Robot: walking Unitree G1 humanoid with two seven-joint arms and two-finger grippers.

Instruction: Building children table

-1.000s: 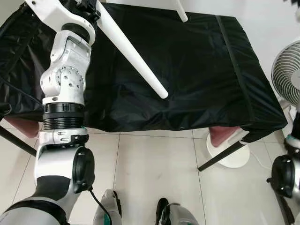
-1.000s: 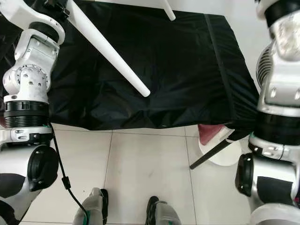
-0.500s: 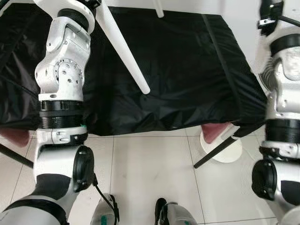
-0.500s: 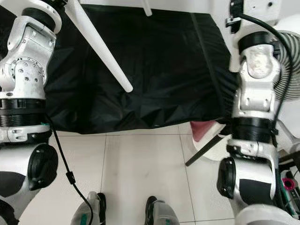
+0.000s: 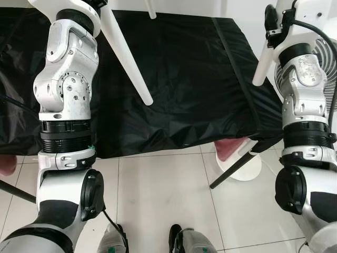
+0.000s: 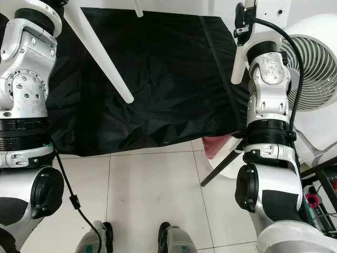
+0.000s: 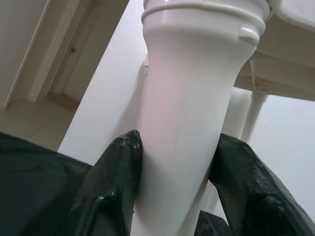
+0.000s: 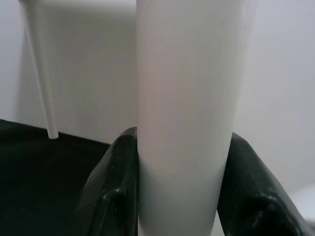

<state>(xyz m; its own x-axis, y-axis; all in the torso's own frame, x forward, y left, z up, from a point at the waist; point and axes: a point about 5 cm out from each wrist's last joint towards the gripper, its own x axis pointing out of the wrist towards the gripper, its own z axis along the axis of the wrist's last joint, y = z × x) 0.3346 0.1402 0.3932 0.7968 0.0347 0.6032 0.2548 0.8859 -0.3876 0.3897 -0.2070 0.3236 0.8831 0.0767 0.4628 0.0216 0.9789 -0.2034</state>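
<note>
- Above the black cloth that covers the work surface, a white children's table is held up with its legs pointing down toward the robot.
- The left table leg is a long white cone slanting down over the cloth, its rounded tip hanging free above the folds.
- The left gripper is closed on this leg near its thick upper end, just below the ribbed collar where it joins the table top; both black fingers press its sides.
- The right table leg comes down beside the right edge of the cloth.
- The right gripper is clamped on this leg, one finger on each side.
- A third leg shows at the far edge.
- A white fan stands to the right, on the pale tiled floor.
</note>
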